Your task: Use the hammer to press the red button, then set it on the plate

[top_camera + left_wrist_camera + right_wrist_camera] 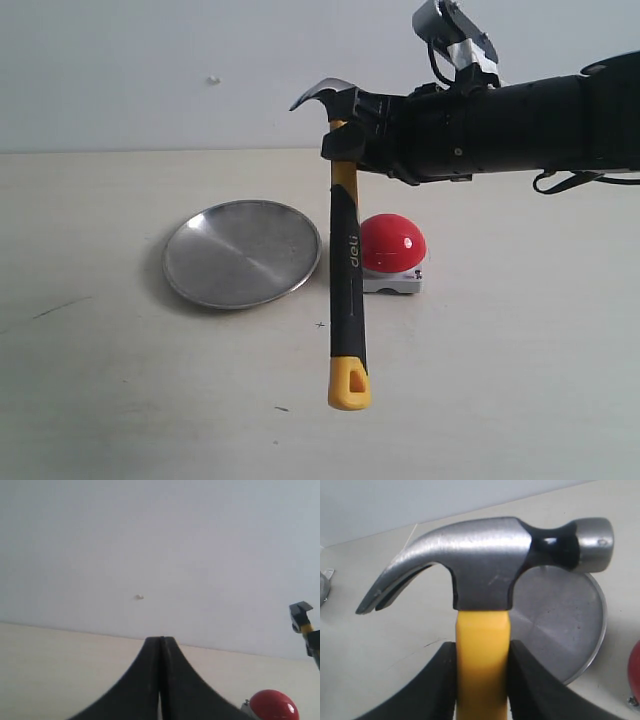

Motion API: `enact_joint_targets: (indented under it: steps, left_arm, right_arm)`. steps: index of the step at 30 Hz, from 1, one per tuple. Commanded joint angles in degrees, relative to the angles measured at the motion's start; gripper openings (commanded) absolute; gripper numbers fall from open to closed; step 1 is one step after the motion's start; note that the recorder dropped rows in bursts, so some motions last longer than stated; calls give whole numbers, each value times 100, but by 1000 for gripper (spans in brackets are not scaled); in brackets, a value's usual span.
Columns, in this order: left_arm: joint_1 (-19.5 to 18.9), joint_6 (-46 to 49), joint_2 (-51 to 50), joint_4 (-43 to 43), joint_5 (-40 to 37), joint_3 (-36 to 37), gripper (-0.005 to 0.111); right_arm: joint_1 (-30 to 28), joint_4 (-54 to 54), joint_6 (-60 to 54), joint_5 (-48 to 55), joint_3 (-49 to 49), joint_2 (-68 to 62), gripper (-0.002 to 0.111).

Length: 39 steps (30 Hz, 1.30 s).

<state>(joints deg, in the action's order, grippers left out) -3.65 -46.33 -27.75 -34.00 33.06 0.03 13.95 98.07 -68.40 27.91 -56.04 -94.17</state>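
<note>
Pale beige table, matte, with a few faint dark marks. Plain off-white wall behind it.

Nearest the exterior camera: the yellow looped tip of the hammer, low in front. The handle runs up black, then yellow, close to upright, and in that view it passes between plate and button. Cannot tell whether the tip touches the table.

Mid-table: plate, round, silver, lying flat, left of the handle. Red button on its grey base, right of the handle. It is near the plate but apart from it. The hammer rests on neither.

Above them: right gripper reaches in from the right on a level arm, clamped on the yellow neck just under the dark steel head. In the right wrist view, black fingers press both sides of the handle. The claw end points left in the exterior view.

Left gripper: fingers pressed flat together, nothing between them, high over the table and facing the wall.

Farthest: a small speck on the wall.
</note>
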Motion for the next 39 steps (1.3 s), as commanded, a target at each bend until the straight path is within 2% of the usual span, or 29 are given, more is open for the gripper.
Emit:
enact_joint_targets:
  steps: [1, 7, 14, 20, 26, 28, 32, 34, 39]
  left_arm:
    - [28, -447, -732, -686, 318, -159, 0]
    - [28, -1353, -2220, -1649, 445, -689, 0]
    - [28, -1834, -3707, -2490, 1495, -1226, 0]
    - [28, -1834, -4330, -2580, 1568, -1373, 0]
    - [28, -1838, -4520, -2683, 1893, -1416, 0]
    - [28, -1838, -4534, -2683, 1893, -1416, 7]
    - [28, -1915, -4534, -2709, 1981, -1416, 39]
    - [28, -2015, -4534, -2709, 2039, -1416, 45]
    - [28, -2015, -4630, -2755, 2108, -1416, 45]
  right_arm:
    - [0, 187, -175, 42, -96, 75, 0]
    - [0, 187, -188, 102, -96, 75, 0]
    - [0, 187, -188, 190, -96, 75, 0]
    - [0, 187, -86, 227, -96, 75, 0]
    - [0, 187, -75, 130, -96, 55, 0]
    - [0, 187, -49, 235, -96, 20, 0]
    - [0, 187, -49, 211, -96, 20, 0]
    - [0, 187, -49, 183, -96, 20, 0]
    - [0, 187, -49, 186, -96, 20, 0]
